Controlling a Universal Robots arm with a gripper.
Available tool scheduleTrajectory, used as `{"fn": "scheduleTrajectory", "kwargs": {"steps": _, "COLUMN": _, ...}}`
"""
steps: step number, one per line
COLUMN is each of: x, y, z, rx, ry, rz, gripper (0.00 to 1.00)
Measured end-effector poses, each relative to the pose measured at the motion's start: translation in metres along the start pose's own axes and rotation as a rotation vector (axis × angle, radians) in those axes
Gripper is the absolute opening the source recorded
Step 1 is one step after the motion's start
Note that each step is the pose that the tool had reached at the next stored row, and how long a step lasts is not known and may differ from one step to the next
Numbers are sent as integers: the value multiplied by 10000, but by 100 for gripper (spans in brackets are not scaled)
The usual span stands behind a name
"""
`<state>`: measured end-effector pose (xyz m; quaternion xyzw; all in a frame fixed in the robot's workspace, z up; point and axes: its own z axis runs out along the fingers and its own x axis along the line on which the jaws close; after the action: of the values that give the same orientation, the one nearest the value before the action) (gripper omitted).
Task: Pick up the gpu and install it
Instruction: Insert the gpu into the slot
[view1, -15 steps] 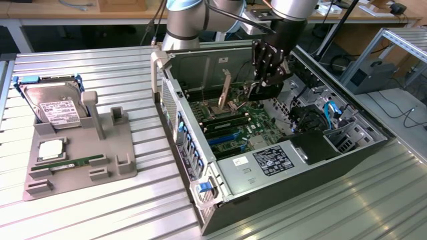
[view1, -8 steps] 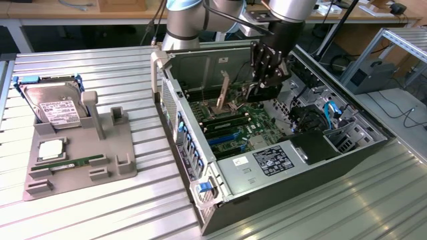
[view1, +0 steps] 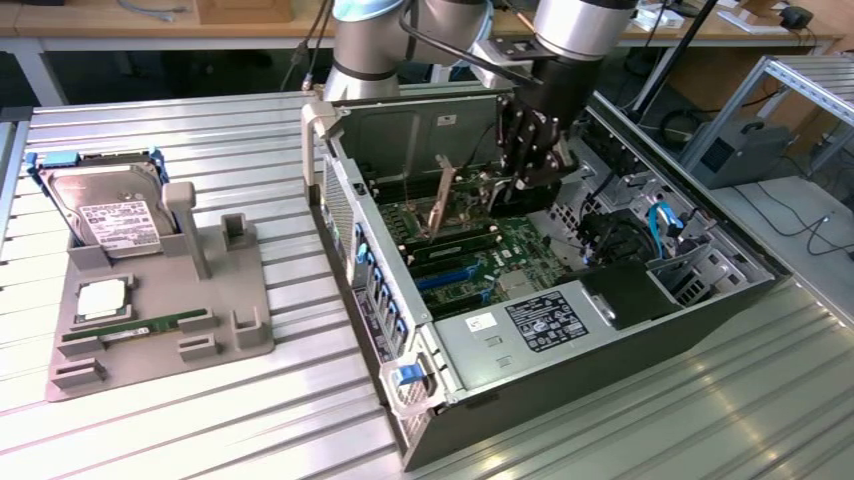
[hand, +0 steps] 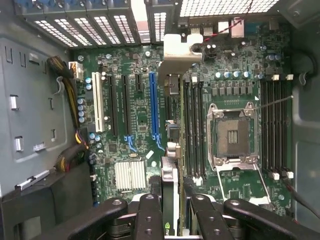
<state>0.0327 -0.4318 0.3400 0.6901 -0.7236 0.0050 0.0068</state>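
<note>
Black gripper (hand: 175, 217) fingers (hand: 150, 215) sit closest, clamped on either side of the gpu (hand: 170, 180), a thin dark expansion card seen edge-on, with a pale silver metal bracket (hand: 176, 57) at its far end. The card stands upright over the green motherboard (hand: 135, 125), just beside a long blue slot (hand: 153, 105). Whether its lower edge is seated is hard to tell. In the exterior view, the gripper (view1: 523, 180) reaches into an open black computer case (view1: 601, 390) on a ribbed metal table (view1: 174, 440). On the exterior view's left, a grey holder (view1: 147, 290) carries a silver hard drive (view1: 114, 205) and a narrow green RAM stick (view1: 140, 328).
</note>
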Motion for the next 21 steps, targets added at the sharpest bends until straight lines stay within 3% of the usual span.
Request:
{"fn": "scheduleTrajectory", "kwargs": {"steps": 5, "x": 30, "y": 102, "z": 110, "rx": 0, "ry": 10, "rz": -1, "gripper": 27}}
{"fn": "scheduleTrajectory", "kwargs": {"steps": 13, "x": 162, "y": 252, "z": 203, "rx": 1, "ry": 18, "rz": -2, "gripper": 27}}
{"fn": "scheduleTrajectory", "kwargs": {"steps": 17, "x": 179, "y": 396, "z": 269, "rx": 0, "ry": 20, "rz": -2, "gripper": 27}}
{"fn": "scheduleTrajectory", "kwargs": {"steps": 21, "x": 190, "y": 443, "z": 339, "rx": 1, "ry": 20, "rz": -1, "gripper": 27}}
